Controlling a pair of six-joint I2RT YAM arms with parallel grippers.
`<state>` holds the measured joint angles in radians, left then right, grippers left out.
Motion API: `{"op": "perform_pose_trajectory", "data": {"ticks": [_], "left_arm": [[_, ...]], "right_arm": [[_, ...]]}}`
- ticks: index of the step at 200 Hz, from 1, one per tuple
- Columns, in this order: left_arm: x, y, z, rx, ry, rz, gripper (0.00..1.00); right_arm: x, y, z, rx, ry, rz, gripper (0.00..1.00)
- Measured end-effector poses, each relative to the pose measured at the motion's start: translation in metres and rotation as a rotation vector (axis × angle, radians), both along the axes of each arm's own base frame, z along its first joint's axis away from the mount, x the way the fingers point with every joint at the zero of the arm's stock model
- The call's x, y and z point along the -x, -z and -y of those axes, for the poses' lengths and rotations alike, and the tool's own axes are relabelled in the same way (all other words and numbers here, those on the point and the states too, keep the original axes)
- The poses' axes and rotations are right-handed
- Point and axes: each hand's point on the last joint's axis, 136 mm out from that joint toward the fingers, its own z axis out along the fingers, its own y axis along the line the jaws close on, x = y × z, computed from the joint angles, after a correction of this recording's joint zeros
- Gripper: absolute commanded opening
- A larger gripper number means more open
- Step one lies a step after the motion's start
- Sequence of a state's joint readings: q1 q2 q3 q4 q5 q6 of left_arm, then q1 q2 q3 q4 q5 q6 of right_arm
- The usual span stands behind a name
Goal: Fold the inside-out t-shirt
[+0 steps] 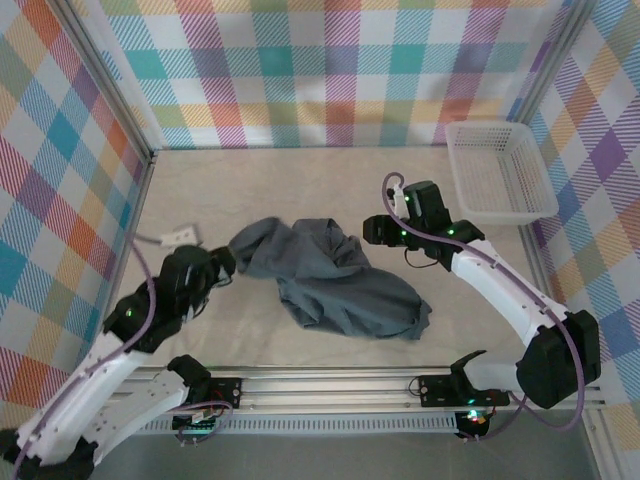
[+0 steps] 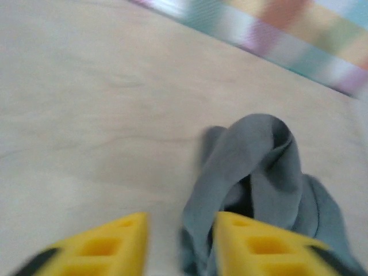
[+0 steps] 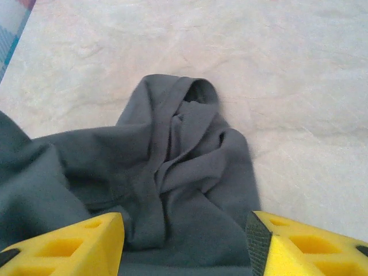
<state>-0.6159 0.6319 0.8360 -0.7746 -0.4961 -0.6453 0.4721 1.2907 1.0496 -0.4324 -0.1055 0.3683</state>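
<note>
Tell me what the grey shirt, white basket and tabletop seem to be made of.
The t-shirt looks like soft matte knit fabric, probably cotton jersey: it slumps in loose folds without sheen. The basket looks like rigid white plastic, with latticed walls. The table seems covered by a pale matte sheet, faintly creased; cloth or paper, I cannot tell.

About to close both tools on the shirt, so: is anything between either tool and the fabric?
Nothing visible. The left tool is open with a fold of the t-shirt just beyond its fingers; the right tool is open directly over the cloth. The white basket stands far right, apart from both.
</note>
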Motion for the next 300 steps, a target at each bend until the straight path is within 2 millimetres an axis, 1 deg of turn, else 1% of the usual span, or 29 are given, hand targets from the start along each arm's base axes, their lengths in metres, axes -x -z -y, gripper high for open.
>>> {"op": "perform_pose_trajectory", "data": {"ticks": [9,15,18,30,44,56,64,81,91,100,111,121,128,136,144,151,160,172,183,193,197,212,226,242,265,279,292,300], "left_arm": [[0.008,0.013,-0.014,-0.019,-0.048,-0.009,0.88],[0.01,0.018,-0.02,-0.026,-0.072,-0.01,0.9],[0.011,0.018,-0.022,-0.029,-0.081,-0.006,0.92],[0.01,0.017,-0.026,-0.039,-0.103,0.007,0.92],[0.005,0.014,-0.026,-0.06,-0.107,0.004,0.92],[-0.004,0.013,-0.019,-0.089,-0.083,-0.041,0.92],[-0.015,0.014,-0.013,-0.102,-0.068,-0.091,0.92],[-0.04,0.026,-0.002,-0.106,-0.028,-0.21,0.93],[-0.055,0.044,0.005,-0.086,0.002,-0.294,0.94],[-0.062,0.067,0.007,-0.061,0.022,-0.382,0.95],[-0.064,0.094,0.007,-0.008,0.036,-0.48,0.95],[-0.063,0.118,0.006,0.047,0.037,-0.561,0.94],[-0.062,0.13,0.008,0.085,0.043,-0.601,0.91],[-0.061,0.141,0.012,0.124,0.055,-0.635,0.84],[-0.061,0.147,0.018,0.162,0.079,-0.651,0.8],[-0.061,0.148,0.026,0.195,0.11,-0.651,0.78],[-0.062,0.144,0.039,0.217,0.157,-0.637,0.78],[-0.065,0.132,0.062,0.212,0.237,-0.605,0.79],[-0.067,0.118,0.09,0.195,0.33,-0.575,0.85],[-0.071,0.105,0.115,0.174,0.41,-0.548,0.91],[-0.074,0.101,0.125,0.167,0.438,-0.539,0.94],[-0.087,0.094,0.157,0.132,0.517,-0.521,0.99],[-0.103,0.101,0.175,0.082,0.544,-0.528,0.99],[-0.125,0.114,0.184,0.008,0.543,-0.547,0.99],[-0.161,0.127,0.193,-0.079,0.535,-0.552,0.9],[-0.183,0.135,0.202,-0.115,0.535,-0.55,0.87],[-0.203,0.146,0.21,-0.143,0.531,-0.557,0.84],[-0.213,0.156,0.213,-0.157,0.528,-0.565,0.81]], "right_arm": [[0.001,0.002,-0.001,-0.007,0.0,-0.015,0.6],[0.001,0.005,-0.002,-0.006,0.0,-0.027,0.6],[0.001,0.007,-0.002,-0.006,0.001,-0.033,0.6],[0.0,0.014,-0.005,0.0,-0.002,-0.071,0.6],[-0.003,0.021,-0.013,-0.007,-0.017,-0.126,0.58],[-0.007,0.023,-0.025,-0.028,-0.046,-0.165,0.58],[-0.009,0.023,-0.034,-0.042,-0.066,-0.18,0.58],[-0.005,0.025,-0.059,-0.058,-0.128,-0.206,0.59],[0.001,0.026,-0.073,-0.063,-0.163,-0.221,0.6],[0.008,0.029,-0.084,-0.063,-0.193,-0.235,0.61],[0.016,0.034,-0.094,-0.056,-0.224,-0.253,0.63],[0.023,0.04,-0.099,-0.038,-0.238,-0.27,0.65],[0.024,0.044,-0.097,-0.016,-0.23,-0.271,0.67],[0.021,0.05,-0.092,0.018,-0.203,-0.263,0.69],[0.015,0.058,-0.081,0.062,-0.158,-0.253,0.69],[0.01,0.067,-0.068,0.095,-0.113,-0.255,0.7],[0.005,0.082,-0.047,0.13,-0.052,-0.274,0.69],[0.0,0.105,-0.014,0.168,0.033,-0.319,0.7],[0.0,0.123,0.012,0.197,0.092,-0.37,0.7],[0.0,0.133,0.024,0.213,0.116,-0.405,0.7],[0.0,0.136,0.025,0.213,0.116,-0.412,0.7],[0.001,0.143,0.018,0.2,0.093,-0.434,0.7],[0.002,0.142,0.008,0.167,0.066,-0.434,0.7],[-0.001,0.138,-0.002,0.127,0.051,-0.42,0.7],[-0.008,0.132,-0.012,0.073,0.047,-0.408,0.7],[-0.018,0.129,-0.022,0.03,0.053,-0.402,0.7],[-0.029,0.132,-0.029,0.005,0.066,-0.405,0.69],[-0.036,0.136,-0.032,-0.004,0.081,-0.412,0.65]]}}
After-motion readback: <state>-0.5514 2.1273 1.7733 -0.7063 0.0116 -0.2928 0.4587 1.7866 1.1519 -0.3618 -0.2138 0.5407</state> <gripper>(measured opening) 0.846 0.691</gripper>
